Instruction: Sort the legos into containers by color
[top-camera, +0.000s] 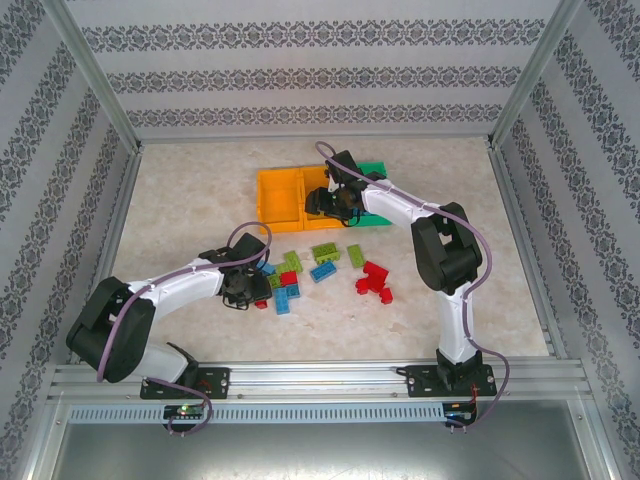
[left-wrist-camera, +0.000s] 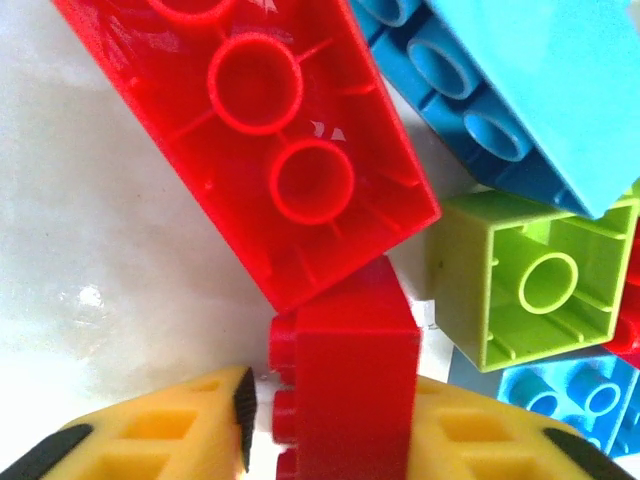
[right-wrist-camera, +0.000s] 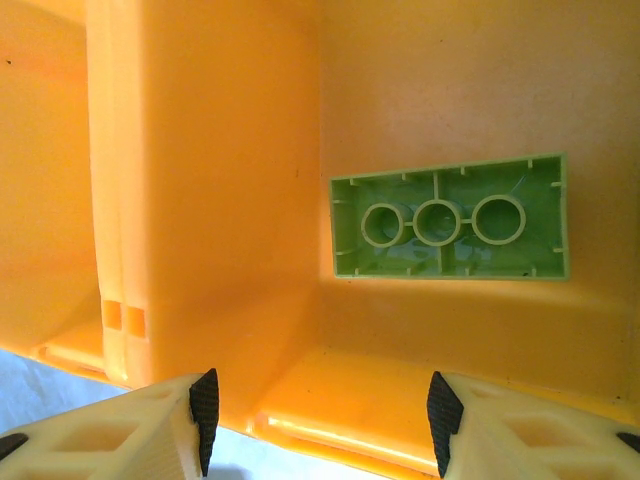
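Small studded bricks (top-camera: 300, 275) in red, blue and lime lie scattered on the desk (top-camera: 180, 200), in front of three bins (top-camera: 278, 190) (two orange, one green). The left gripper (left-wrist-camera: 335, 410) has its fingers (left-wrist-camera: 150, 440) either side of one red brick (left-wrist-camera: 350, 350), with a sliver of gap on one side, so I cannot tell if it is clamped. The right gripper (right-wrist-camera: 320, 410) hangs over an orange bin (right-wrist-camera: 200, 200), fingers apart and empty. One lime brick (right-wrist-camera: 450, 225) lies there, hollow side up.

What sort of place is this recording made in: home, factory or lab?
Most likely a lab test cell: aluminium frame posts hold patterned wall panels around a marble-look table, with the left arm and right arm bolted to a rail at its near edge.
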